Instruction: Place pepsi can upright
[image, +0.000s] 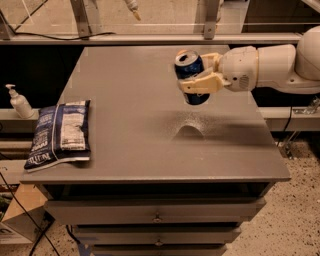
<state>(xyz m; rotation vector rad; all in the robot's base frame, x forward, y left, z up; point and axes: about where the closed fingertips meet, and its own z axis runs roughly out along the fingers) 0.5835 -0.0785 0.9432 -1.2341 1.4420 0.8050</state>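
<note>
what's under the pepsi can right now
The gripper holds the pepsi can above the tabletop. Under it there is only bare grey surface and the can's shadow, no object. The can's bottom end is visible.

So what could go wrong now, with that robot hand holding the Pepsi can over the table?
1. The gripper holds the pepsi can above the grey table and tilted. Released like that, it would probably fall and tip over.
2. A tipped can might roll off the table's right edge, which is close. The snack bag at the left looks safely out of the way.
</note>
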